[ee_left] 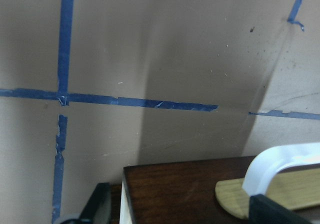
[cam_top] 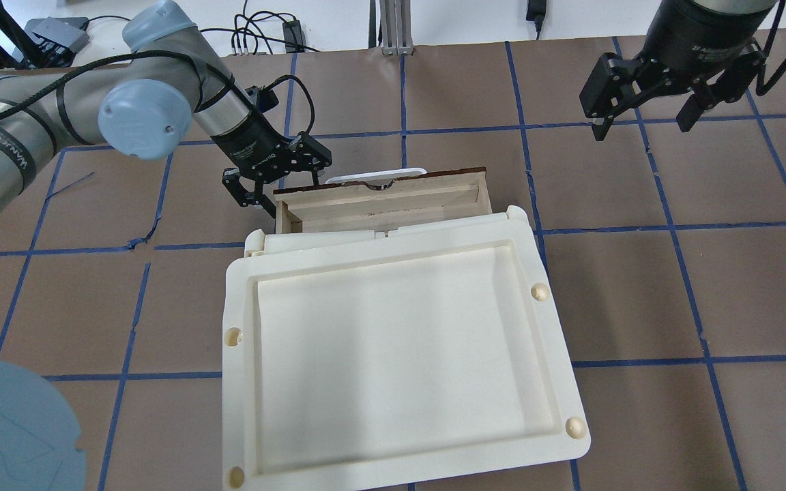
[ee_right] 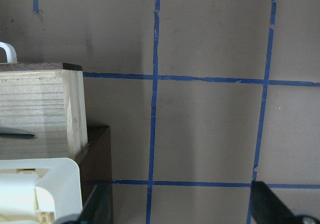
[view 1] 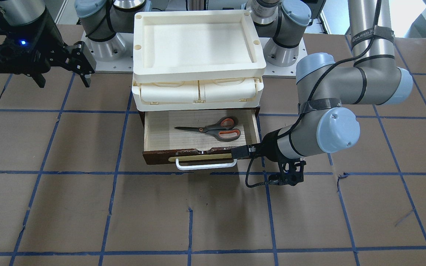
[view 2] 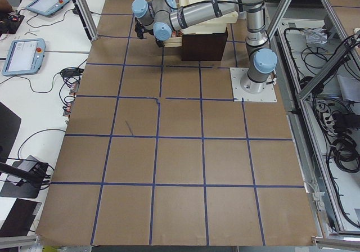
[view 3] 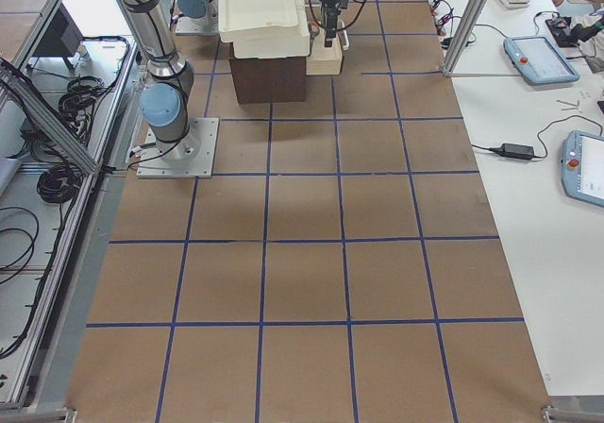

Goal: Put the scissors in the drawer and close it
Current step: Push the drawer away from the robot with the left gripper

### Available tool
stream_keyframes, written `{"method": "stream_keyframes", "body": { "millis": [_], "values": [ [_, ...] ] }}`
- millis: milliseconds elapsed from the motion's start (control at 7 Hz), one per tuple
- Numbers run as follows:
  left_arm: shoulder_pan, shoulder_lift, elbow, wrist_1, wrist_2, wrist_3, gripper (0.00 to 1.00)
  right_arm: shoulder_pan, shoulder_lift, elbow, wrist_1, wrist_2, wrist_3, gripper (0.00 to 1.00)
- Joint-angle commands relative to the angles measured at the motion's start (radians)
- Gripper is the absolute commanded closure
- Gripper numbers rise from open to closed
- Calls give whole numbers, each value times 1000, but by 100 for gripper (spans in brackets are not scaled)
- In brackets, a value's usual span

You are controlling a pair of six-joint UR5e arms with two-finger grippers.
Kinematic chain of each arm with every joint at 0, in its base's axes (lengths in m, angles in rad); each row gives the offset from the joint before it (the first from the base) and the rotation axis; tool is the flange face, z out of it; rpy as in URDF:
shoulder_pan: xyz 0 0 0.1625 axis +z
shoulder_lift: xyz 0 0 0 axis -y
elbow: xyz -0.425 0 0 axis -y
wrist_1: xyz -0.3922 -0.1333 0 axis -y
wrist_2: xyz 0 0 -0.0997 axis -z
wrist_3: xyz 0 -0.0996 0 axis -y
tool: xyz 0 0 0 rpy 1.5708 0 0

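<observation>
The scissors [view 1: 213, 129] lie flat inside the open drawer [view 1: 147, 133], blades pointing to the view's left. Only a blade tip [ee_right: 17, 131] shows in the right wrist view, and the cream trays hide the scissors in the overhead view. The drawer [cam_top: 379, 204] is pulled out, its white handle [view 1: 205, 165] facing away from the robot. My left gripper [view 1: 248, 150] is open at the drawer front's corner. One finger [ee_left: 280, 211] lies against the front by the handle's end [ee_left: 280, 159] and the other [ee_left: 97, 206] is beside the drawer's side. My right gripper [view 1: 65, 70] is open, empty and well off to the drawer's side.
Cream plastic trays [cam_top: 400, 354] are stacked on the dark cabinet [view 3: 269, 78] above the drawer. Brown paper with blue tape lines [view 1: 190, 236] covers the table. Both arm bases [view 1: 283, 51] stand behind the cabinet.
</observation>
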Motion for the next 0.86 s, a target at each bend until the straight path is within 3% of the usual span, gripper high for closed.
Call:
{"method": "stream_keyframes", "body": {
  "millis": [0, 714],
  "values": [
    [0, 14, -1, -70, -6, -1, 0, 0, 2, 0, 1, 0, 0, 0],
    [0, 39, -4, -231, -6, -6, 0, 0, 2, 2, 1, 0, 0, 0]
  ]
}}
